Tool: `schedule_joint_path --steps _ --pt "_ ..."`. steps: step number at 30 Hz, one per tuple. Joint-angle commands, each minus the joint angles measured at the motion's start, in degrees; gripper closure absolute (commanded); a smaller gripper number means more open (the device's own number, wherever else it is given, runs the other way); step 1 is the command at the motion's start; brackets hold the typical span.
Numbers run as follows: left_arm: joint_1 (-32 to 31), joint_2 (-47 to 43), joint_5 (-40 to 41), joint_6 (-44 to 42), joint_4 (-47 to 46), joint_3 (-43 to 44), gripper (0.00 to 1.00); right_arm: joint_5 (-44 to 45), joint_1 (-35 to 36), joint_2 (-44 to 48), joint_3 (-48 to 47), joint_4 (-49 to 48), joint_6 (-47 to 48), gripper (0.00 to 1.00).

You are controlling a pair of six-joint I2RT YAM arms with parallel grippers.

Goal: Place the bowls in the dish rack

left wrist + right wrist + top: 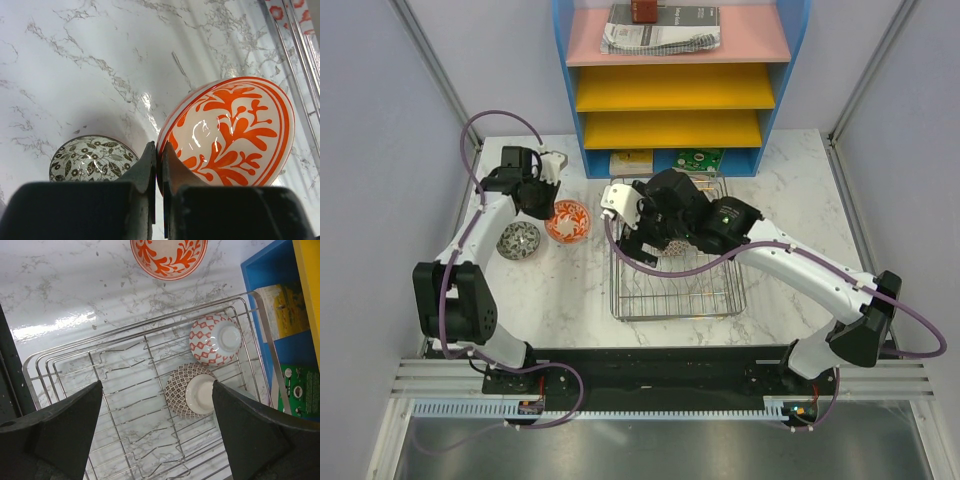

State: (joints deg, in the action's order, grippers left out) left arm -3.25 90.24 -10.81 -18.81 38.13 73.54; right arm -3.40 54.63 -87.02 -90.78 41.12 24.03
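Lab cell, grey partition walls (370, 200)

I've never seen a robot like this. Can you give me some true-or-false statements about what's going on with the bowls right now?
1. The left end effector is clamped on the rim of the red-orange bowl. True.
2. The dish rack has no bowls in it. False: a red-and-white bowl and a dark patterned bowl lie in it.
3. The right end effector is gripping a bowl. False: it is wide open above the rack and holds nothing.
4. A grey leaf-patterned bowl sits on the table, outside the rack. True.
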Motion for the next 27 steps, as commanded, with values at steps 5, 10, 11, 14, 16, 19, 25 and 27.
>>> schedule_joint_path --steps 5,10,11,14,16,19,25,27 --pt "-0.18 -5.07 -5.19 -4.83 3.97 1.00 0.98 0.32 3.63 -3.06 -5.72 -0.78 0.05 0.02" --pt "-0.27 -5.34 -6.68 -7.73 4.41 -1.46 0.98 0.85 5.92 -4.29 -5.72 -0.08 0.58 0.02" --pt "-0.27 -4.99 -7.20 -8.08 4.41 -2.25 0.98 0.68 5.93 -4.29 -5.72 -0.17 0.66 0.02" --pt "-0.27 -4.02 -8.61 -9.05 4.32 -3.22 0.98 -0.20 6.01 -4.47 -5.55 -0.08 0.93 0.02" --pt "-0.36 -3.49 -9.93 -9.75 4.41 -3.23 0.98 -0.82 6.36 -4.82 -5.20 0.01 1.72 0.02" --pt "-0.53 -1.74 -10.81 -10.11 4.32 -2.26 0.98 0.32 8.12 -5.96 -4.76 0.53 3.30 0.02" --pt "-0.62 5.12 -8.62 -6.86 -0.42 -0.76 0.98 3.05 10.06 -7.72 -5.28 0.71 3.92 0.02" --pt "-0.62 7.66 -6.95 -5.37 -3.58 -0.42 0.98 4.54 9.97 -7.81 -5.37 0.71 3.92 0.02"
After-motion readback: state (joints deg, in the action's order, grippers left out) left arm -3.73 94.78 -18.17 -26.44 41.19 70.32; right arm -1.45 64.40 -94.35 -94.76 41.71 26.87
